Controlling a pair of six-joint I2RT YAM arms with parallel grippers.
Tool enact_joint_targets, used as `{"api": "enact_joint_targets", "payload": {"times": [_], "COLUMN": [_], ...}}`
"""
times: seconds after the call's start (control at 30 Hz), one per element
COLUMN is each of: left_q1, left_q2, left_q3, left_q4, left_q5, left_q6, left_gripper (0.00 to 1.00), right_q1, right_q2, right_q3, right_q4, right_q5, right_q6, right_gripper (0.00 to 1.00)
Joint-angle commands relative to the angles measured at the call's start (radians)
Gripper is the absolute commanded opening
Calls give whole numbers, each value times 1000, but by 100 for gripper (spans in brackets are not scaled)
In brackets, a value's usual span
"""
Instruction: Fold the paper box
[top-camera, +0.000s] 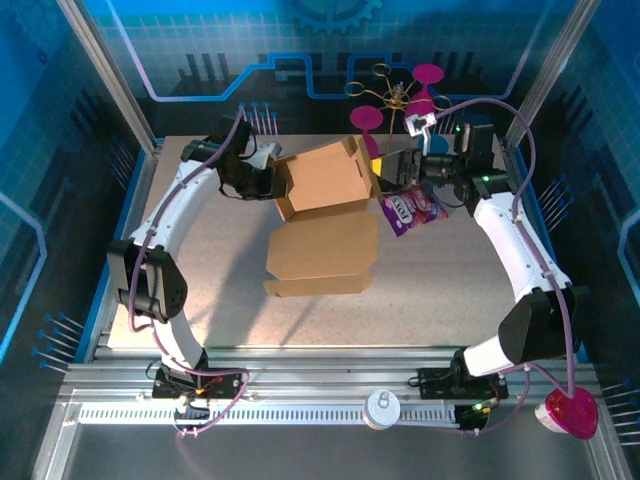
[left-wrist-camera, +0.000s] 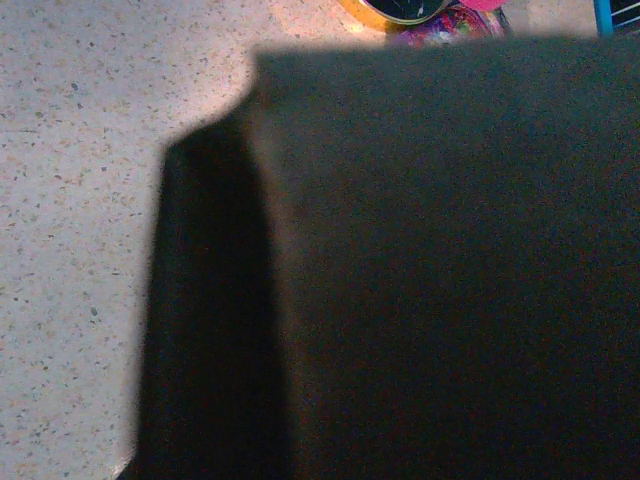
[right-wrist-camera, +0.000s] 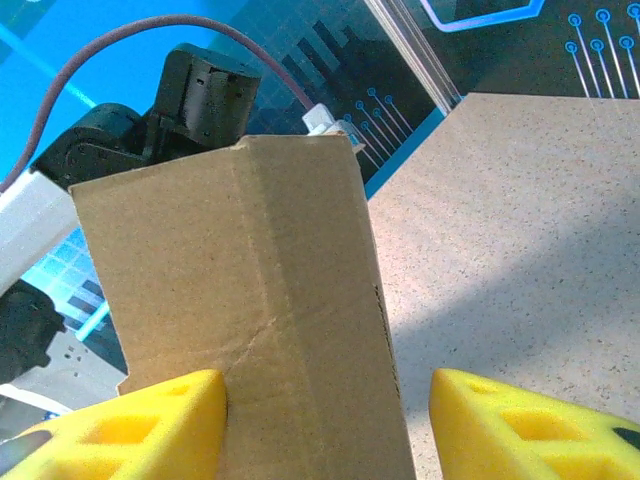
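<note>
Top external: left arm (top-camera: 165, 225), right arm (top-camera: 520, 250) curved toward paper box (top-camera: 325, 180)

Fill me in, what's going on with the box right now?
Both arms are on the paper box at the far side of the table. The left hand is shut at its left wall and appears to pinch it. The right hand is open, its yellow fingers straddling an upright corner, one touching the cardboard, the other apart. One large panel lies flat toward the arms, so folding is not finished. A purple snack packet lies just right of the box.
</note>
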Motion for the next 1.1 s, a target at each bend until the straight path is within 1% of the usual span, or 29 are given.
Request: {"api": "enact_joint_targets", "payload": {"times": [0.0, 0.07, 0.13, 0.37, 0.5, 0.63, 0.77, 0.93, 1.07], "left_q1": [8, 7, 7, 5, -1, -13, -25, -32, -40], "left_q2": [1, -2, -8, -36, -45, -52, -60, -67, -69], "left_q3": [34, 35, 34, 26, 24, 27, 28, 32, 41], "left_q4": [-17, -21, -22, -24, -33, -42, -45, -46, -50], "left_q5": [34, 30, 25, 5, -10, -29, -44, -55, -64], "left_q6": [8, 7, 5, -2, -7, -7, -4, -7, -7], "left_gripper": [0, 0, 0, 0, 0, 0, 0, 0, 0], "right_q1": [44, 72, 95, 150, 188, 224, 245, 282, 304], "right_q2": [22, 27, 27, 21, 20, 33, 48, 78, 96], "right_q3": [76, 111, 134, 164, 174, 188, 205, 240, 251], "right_q4": [-113, -171, -215, -280, -286, -297, -309, -344, -351], "right_q5": [81, 145, 218, 480, 562, 631, 700, 815, 895], "right_q6": [-117, -167, -212, -295, -327, -354, -371, -405, -408], "right_gripper": [59, 63, 64, 63, 66, 66, 62, 57, 55]}}
